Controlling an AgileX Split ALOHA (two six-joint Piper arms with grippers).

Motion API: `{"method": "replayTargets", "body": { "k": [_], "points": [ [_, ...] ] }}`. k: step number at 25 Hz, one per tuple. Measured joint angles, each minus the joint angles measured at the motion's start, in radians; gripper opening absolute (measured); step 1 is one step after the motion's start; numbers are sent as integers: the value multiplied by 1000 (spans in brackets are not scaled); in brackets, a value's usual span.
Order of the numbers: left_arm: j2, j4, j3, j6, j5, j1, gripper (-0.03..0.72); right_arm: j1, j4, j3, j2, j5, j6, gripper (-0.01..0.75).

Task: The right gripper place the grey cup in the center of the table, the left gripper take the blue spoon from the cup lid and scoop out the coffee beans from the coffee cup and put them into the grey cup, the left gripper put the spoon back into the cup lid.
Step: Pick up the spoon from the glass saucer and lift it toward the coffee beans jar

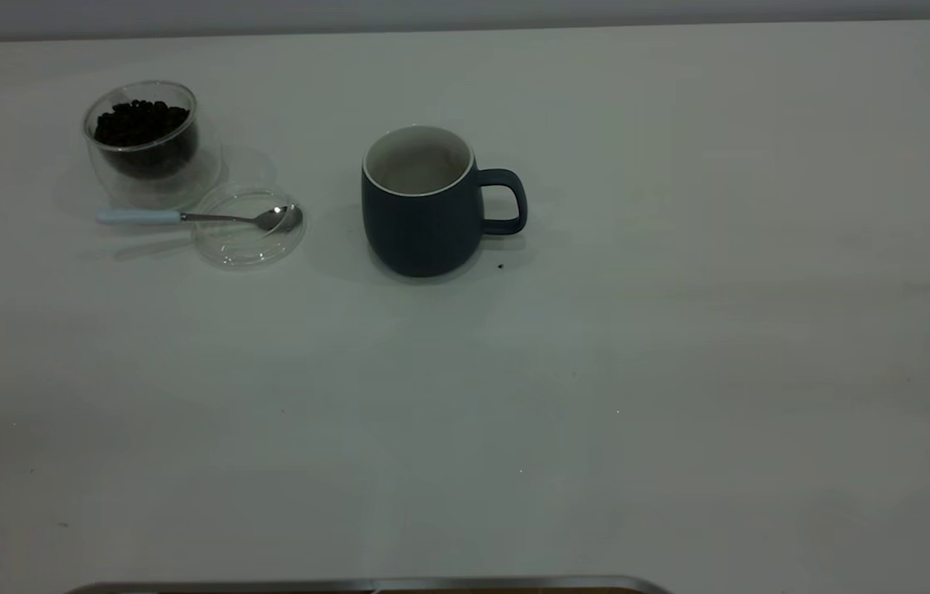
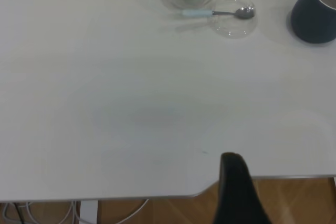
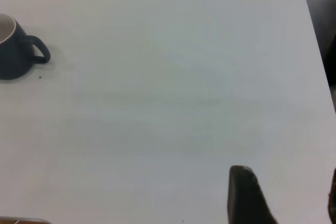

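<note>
The grey cup (image 1: 423, 223) stands upright near the middle of the table (image 1: 597, 371), its handle toward the right; its white inside shows no beans. At the back left stands the coffee cup (image 1: 147, 169), holding a heap of coffee beans (image 1: 139, 124). The clear cup lid (image 1: 248, 241) lies just in front of it. The blue spoon (image 1: 184, 217) rests with its bowl in the lid and its pale handle sticking out left. No arm shows in the exterior view. My left gripper (image 2: 234, 182) hangs at the near table edge, far from the spoon (image 2: 210, 12). My right gripper (image 3: 287, 179) is open over bare table, far from the grey cup (image 3: 13, 51).
A tiny dark speck (image 1: 500, 266) lies on the table beside the grey cup's handle. The table's near edge, a wooden floor and cables (image 2: 31, 211) show in the left wrist view. A dark strip (image 1: 365, 586) lines the front edge.
</note>
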Motion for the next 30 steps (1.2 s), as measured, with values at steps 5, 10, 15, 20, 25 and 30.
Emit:
{"method": "replayTargets", "body": {
  "k": [5, 10, 15, 20, 25, 30],
  "points": [
    [0, 0, 0, -1, 0, 0, 514, -1, 0, 0, 0, 0, 0, 385],
    [0, 0, 0, -1, 0, 0, 514, -1, 0, 0, 0, 0, 0, 364],
    [0, 0, 0, -1, 0, 0, 514, -1, 0, 0, 0, 0, 0, 347],
    [0, 0, 0, -1, -8, 0, 514, -1, 0, 0, 0, 0, 0, 330],
    [0, 0, 0, -1, -9, 0, 514, -1, 0, 0, 0, 0, 0, 316],
    [0, 0, 0, -1, -9, 0, 514, -1, 0, 0, 0, 0, 0, 303]
  ]
}}
